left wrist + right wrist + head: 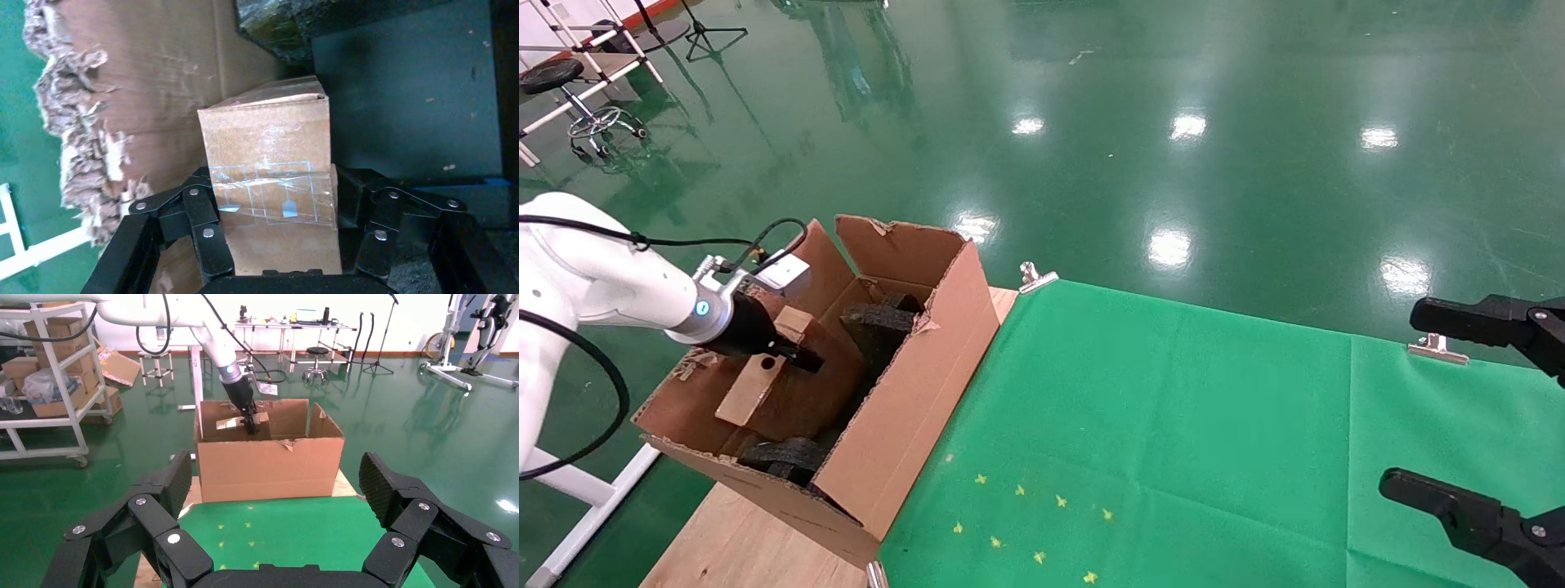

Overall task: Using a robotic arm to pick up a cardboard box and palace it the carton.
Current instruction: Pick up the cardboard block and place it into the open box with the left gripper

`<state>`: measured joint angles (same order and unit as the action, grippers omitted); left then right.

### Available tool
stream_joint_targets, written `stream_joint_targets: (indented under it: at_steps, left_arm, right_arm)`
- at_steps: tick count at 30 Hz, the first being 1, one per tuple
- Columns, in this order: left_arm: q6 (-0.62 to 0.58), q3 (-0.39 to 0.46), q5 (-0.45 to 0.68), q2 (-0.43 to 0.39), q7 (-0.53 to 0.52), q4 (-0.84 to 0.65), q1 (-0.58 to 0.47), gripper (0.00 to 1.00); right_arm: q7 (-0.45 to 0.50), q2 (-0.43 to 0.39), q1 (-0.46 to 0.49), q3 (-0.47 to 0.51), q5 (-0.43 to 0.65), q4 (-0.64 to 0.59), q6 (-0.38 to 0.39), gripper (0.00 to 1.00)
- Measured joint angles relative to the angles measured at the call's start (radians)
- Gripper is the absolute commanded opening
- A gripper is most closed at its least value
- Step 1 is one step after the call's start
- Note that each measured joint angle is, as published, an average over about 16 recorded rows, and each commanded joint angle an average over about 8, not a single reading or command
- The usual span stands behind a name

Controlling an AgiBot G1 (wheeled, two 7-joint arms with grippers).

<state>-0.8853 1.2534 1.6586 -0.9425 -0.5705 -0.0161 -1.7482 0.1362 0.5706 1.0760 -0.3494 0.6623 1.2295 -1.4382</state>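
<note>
My left gripper [793, 353], on the white arm with the blue light ring, is inside the large torn-edged carton [911, 408] and is shut on the small taped cardboard box [756, 380]. In the left wrist view the box [269, 184] sits between the two black fingers [202, 226], which press its sides, next to a black foam block [398, 122] and the carton's ragged wall [122, 122]. The box's round hole faces up in the head view. My right gripper [1434, 408] is open and empty at the right edge, far from the carton. It also shows in its own wrist view [275, 484].
The carton stands on a wooden table edge [740, 547] left of the green cloth [1173, 433], which carries small yellow star marks. Black foam blocks [878, 322] lie inside the carton. Metal clips [1035, 278] hold the cloth's far edge. Racks and stools stand on the floor beyond.
</note>
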Motion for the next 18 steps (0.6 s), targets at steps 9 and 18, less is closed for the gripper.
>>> stream_joint_targets:
  at_steps: [9,18]
  left_arm:
    - [0.010,-0.002,-0.002,-0.005,-0.007,0.003,0.010,1.00]
    - [0.001,-0.001,-0.001,-0.002,-0.005,0.000,0.009,1.00]
  right_arm:
    - [0.000,0.000,0.000,0.000,0.000,0.000,0.000,1.00]
    - [0.000,0.000,0.000,0.000,0.000,0.000,0.000,1.00]
